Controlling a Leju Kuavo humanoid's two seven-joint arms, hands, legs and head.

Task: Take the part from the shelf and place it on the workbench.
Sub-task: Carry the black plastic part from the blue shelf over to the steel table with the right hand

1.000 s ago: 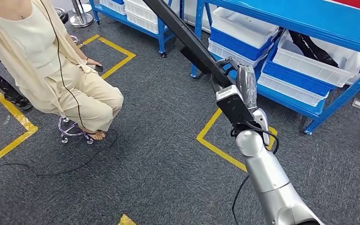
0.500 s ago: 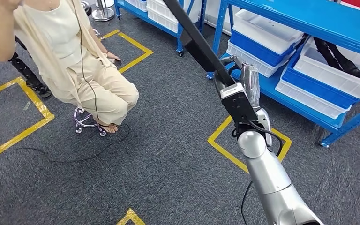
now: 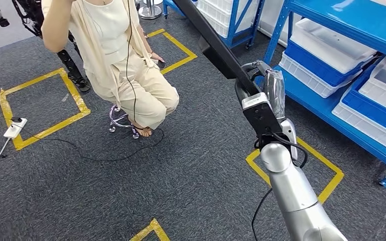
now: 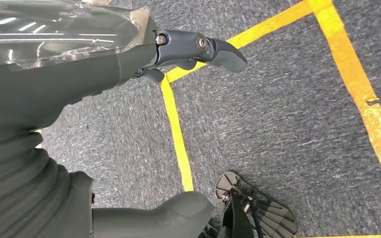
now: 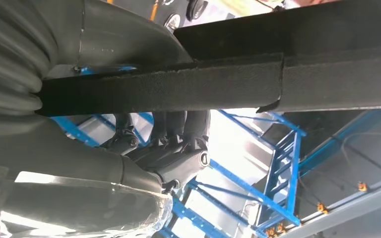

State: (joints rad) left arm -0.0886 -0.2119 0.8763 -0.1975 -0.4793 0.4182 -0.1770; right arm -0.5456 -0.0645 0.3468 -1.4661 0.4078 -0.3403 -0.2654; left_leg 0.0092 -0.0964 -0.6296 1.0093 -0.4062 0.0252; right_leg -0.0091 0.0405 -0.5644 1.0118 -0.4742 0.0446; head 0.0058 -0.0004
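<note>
Grey carpet marked with yellow tape squares [image 3: 42,108], blue shelving on my right.

Nearest me, my silver right arm rises from the lower edge, and my right hand [image 3: 261,85] is wrapped around a long black bar-shaped part [image 3: 216,42] that slants up and away past the upper edge; in the right wrist view my fingers [image 5: 173,144] curl under that part [image 5: 188,84] with the thumb across it. My left hand [image 4: 129,54] hangs over the carpet with its fingers spread and nothing in it. Farther off, a person in cream clothes [image 3: 125,65] sits on a chrome stool [image 3: 120,118]. Beyond my right hand, white bins [image 3: 331,45] rest on the blue shelf rack [image 3: 331,108].
</note>
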